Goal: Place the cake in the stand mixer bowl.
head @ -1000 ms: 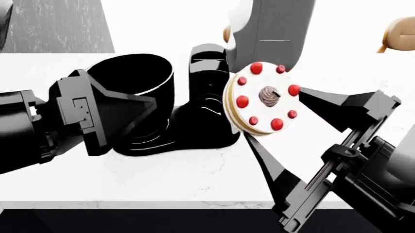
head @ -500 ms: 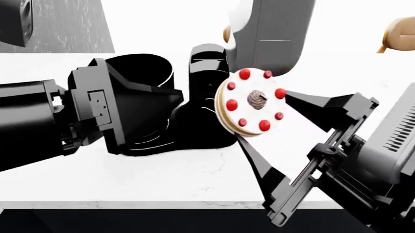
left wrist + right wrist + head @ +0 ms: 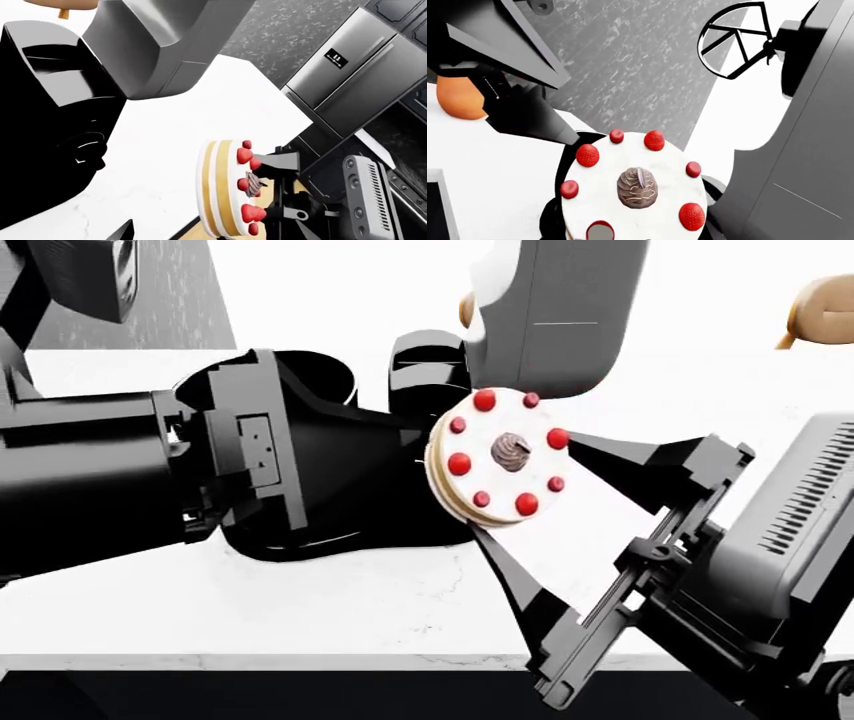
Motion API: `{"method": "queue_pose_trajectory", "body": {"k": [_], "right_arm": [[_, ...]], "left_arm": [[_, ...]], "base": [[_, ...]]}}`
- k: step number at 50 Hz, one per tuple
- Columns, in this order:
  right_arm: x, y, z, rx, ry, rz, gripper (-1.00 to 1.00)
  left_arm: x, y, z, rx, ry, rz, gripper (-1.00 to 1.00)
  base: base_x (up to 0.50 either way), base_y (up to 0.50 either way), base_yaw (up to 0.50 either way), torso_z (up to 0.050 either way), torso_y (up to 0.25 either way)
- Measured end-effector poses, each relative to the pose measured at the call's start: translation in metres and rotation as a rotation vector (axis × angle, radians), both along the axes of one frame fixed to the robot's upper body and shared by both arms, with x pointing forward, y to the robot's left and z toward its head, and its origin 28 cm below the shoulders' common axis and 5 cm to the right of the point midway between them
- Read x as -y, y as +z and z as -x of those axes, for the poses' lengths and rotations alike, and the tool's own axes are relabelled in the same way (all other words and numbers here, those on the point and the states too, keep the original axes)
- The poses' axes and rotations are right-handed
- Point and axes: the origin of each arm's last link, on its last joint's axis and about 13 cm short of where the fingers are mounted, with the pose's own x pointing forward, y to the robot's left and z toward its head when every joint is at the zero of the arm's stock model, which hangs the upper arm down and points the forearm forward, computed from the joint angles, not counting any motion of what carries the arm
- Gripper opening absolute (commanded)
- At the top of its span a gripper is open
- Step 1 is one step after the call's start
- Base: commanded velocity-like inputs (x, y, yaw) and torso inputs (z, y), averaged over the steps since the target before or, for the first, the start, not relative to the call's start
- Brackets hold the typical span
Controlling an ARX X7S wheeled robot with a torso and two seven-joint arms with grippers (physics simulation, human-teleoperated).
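The cake, tan layers with white icing and red berries, is tipped on edge in my right gripper, which is shut on it over the counter beside the black mixer column. It shows edge-on in the left wrist view and face-on in the right wrist view. The black stand mixer bowl is mostly hidden behind my left gripper, which is open and empty just left of the cake.
The mixer's grey-white head hangs just above and behind the cake, its whisk underneath. Tan seats stand behind the white counter. A steel fridge stands beyond.
My left arm has moved right, across the front of the bowl toward the cake. My right gripper has carried the cake a little left toward the mixer.
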Motion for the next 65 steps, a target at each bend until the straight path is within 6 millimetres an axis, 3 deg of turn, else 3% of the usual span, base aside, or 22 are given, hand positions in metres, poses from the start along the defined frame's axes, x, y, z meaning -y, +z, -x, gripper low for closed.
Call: {"method": "queue_pose_trajectory", "body": {"k": [58, 59, 65], "right_arm": [[-0.006, 0.002, 0.005, 0.034, 0.021, -0.01, -1.0], [-0.005, 0.002, 0.005, 0.035, 0.019, -0.01, -1.0], [-0.006, 0.0, 0.004, 0.021, 0.02, -0.005, -1.0]], "left_arm": [[0.029, -0.019, -0.035, -0.05, -0.13, 0.015, 1.0], [0.029, -0.019, -0.036, -0.05, -0.131, 0.016, -1.0], [0.032, -0.018, -0.035, -0.056, -0.183, 0.054, -1.0]], "base": [[0.0, 0.0, 0.0, 0.0, 0.0], [0.0, 0.0, 0.0, 0.0, 0.0], [0.0, 0.0, 0.0, 0.0, 0.0]]}}
